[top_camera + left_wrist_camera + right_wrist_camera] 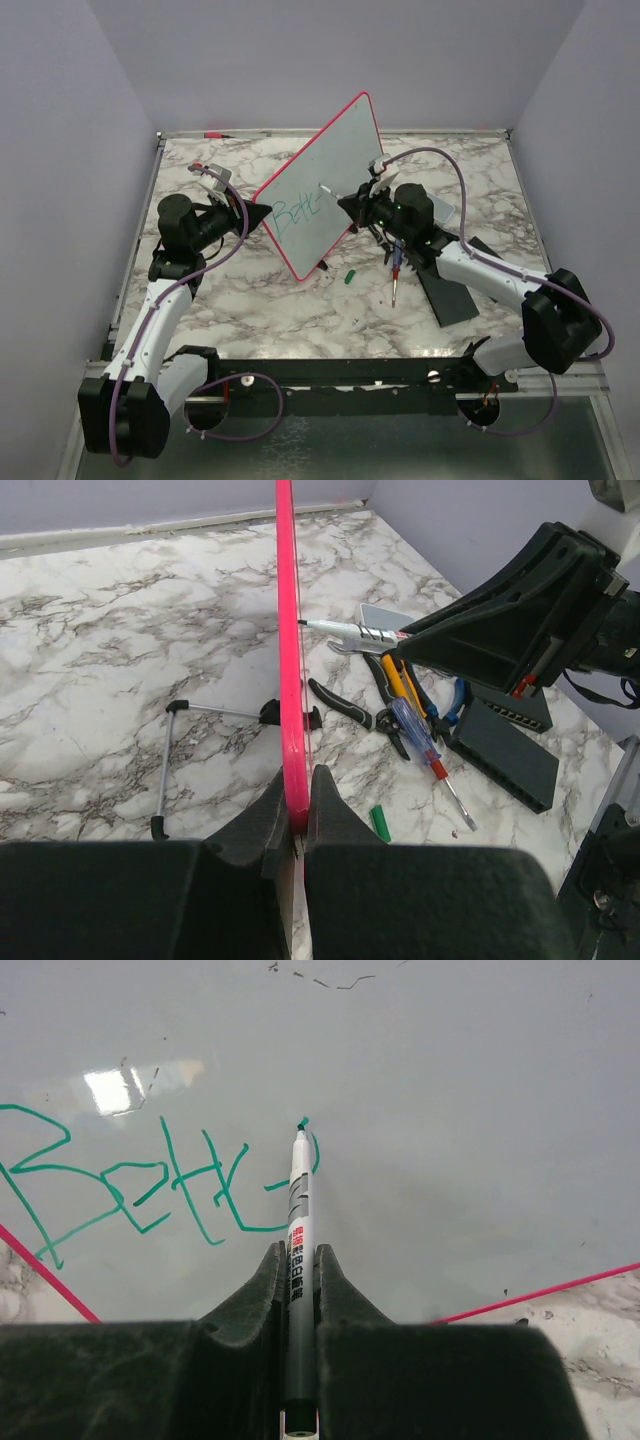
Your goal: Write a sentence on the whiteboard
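The whiteboard (325, 180), white with a red-pink rim, stands tilted on its lower corner in mid-table. My left gripper (262, 215) is shut on its left rim, which shows edge-on in the left wrist view (288, 660). Green letters "Bett" (130, 1185) are on the board (450, 1110). My right gripper (345, 202) is shut on a silver marker (298, 1220), whose tip touches the board just right of the letters, at a short green stroke. The marker also shows in the left wrist view (345, 630).
Pliers (355, 708), a screwdriver (395, 275) and other hand tools lie right of the board. A green marker cap (350, 277) lies in front of the board. A black pad (450, 295) lies at the right. A wire stand (170, 770) lies behind the board. A red pen (215, 133) lies at the far edge.
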`<state>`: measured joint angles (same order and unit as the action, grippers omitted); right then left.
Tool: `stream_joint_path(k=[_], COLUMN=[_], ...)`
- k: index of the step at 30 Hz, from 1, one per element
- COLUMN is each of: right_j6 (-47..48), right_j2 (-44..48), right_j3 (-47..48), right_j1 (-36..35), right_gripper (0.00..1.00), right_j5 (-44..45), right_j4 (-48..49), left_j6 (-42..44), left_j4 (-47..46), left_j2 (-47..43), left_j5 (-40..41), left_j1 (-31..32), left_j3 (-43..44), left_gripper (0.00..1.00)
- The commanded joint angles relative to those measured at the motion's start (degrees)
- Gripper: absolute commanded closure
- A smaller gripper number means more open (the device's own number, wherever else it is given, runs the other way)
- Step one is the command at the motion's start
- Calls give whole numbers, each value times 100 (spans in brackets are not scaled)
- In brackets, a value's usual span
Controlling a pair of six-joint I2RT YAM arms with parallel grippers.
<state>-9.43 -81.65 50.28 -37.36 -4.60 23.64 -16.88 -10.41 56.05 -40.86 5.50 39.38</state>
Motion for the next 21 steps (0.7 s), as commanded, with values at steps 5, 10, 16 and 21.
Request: stream_joint_path(k=[5, 10, 16, 21], right_j6=[13, 33, 106, 131], right_j2=[-70, -70, -128, -140], right_j3=[-314, -411, -473, -462], right_j1=[-68, -111, -137, -134], right_gripper=[99, 99, 99, 99], right_j5=[-497, -524, -460, -277], right_j4=[-14, -90, -241, -348], left_j6=[377, 375, 376, 373], left_j4=[936, 936, 936, 936], left_j2=[235, 239, 240, 237], left_j5=[-333, -335, -334, -335], left_j1=[158, 161, 164, 169], left_j3=[-241, -242, -246, -246], left_gripper=[100, 100, 100, 100])
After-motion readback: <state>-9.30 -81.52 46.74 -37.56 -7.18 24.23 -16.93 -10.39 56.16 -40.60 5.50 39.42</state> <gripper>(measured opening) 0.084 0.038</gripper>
